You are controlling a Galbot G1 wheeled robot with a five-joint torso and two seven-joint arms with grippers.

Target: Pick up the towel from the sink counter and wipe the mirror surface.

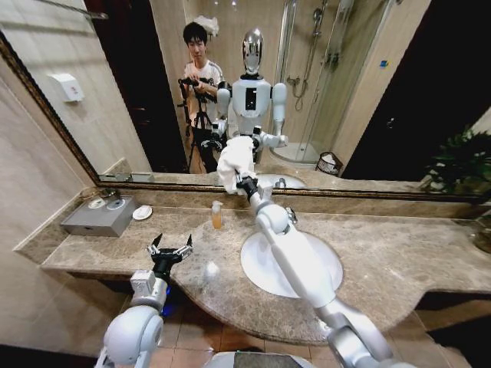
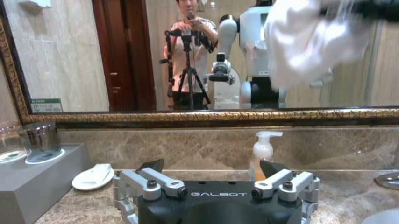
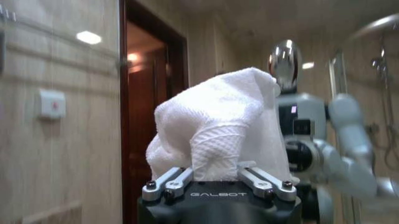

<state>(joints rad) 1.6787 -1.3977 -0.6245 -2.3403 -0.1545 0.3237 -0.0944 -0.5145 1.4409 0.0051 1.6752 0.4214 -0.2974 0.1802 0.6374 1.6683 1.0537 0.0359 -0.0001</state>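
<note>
Our right jaws (image 3: pixel 218 179) clench the rumpled white towel (image 3: pixel 215 126) against the bronze-framed mirror (image 1: pixel 368 92) for wiping; left jaws (image 1: pixel 170 248) idle, released, above the marble counter (image 1: pixel 399 264).

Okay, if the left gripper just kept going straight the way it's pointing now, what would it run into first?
Most likely the soap dispenser. The left gripper hovers open over the sink counter, pointing toward the back wall, and the bottle stands slightly toward one fingertip. If it slips past, the marble backsplash under the mirror comes next. Depth is uncertain.
</note>
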